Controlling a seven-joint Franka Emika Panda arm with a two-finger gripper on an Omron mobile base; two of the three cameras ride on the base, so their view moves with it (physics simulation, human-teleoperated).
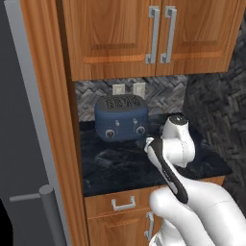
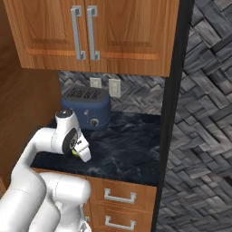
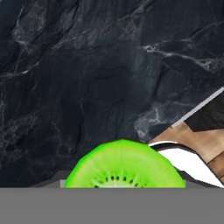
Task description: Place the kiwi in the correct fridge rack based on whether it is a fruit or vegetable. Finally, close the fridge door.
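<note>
Facing the hand camera, the kiwi's (image 3: 124, 165) cut green face with its ring of dark seeds sits at the tool; whether it has a long axis cannot be told. In the right base view the tool (image 2: 78, 153) is clamped on the kiwi above the dark marble table (image 2: 127, 152), in front of the blue toaster (image 2: 87, 108).

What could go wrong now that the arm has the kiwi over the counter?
The kiwi sits at the very tip of the gripper, so it might slip and drop onto the dark counter and roll off the edge. The toaster stands close behind the arm; a wide swing toward the fridge could knock it. The wooden side panel stands between counter and fridge, so the arm could clip it.
</note>
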